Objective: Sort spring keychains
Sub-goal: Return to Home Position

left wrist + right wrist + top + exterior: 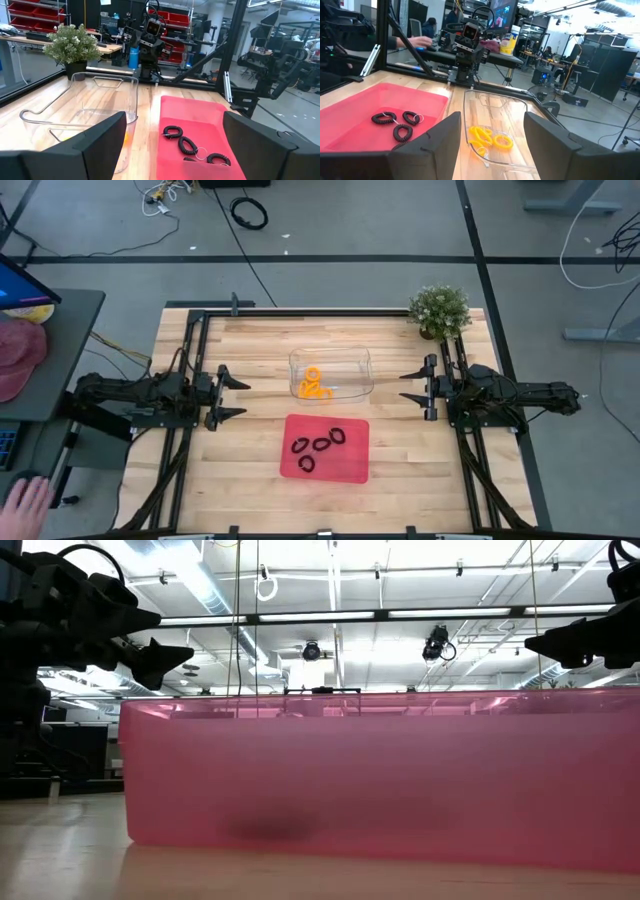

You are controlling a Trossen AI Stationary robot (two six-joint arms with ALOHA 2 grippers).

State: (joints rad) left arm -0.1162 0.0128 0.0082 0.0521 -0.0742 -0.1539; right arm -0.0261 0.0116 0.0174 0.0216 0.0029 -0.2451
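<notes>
On the desk [250,480], orange keychains [315,385] lie in the clear bin [365,360] at centre; black keychains [320,445] in the red bin [350,468] at 6 o'clock. The left claw [240,398], at 9 o'clock, and right claw [405,388], at 3 o'clock, both gape empty.

Counter [240,465], as I see it from above: far bin [352,356] sits mid-width, with the near bin [350,468] just in front of it. A cluster of spring keychains [314,386] lies in the far bin, and four other spring keychains [320,445] lie in the near bin. The potted plant [440,310] stands at the far right corner. The left gripper [246,399] is left of the bins and the right gripper [402,388] is right of them.
</notes>
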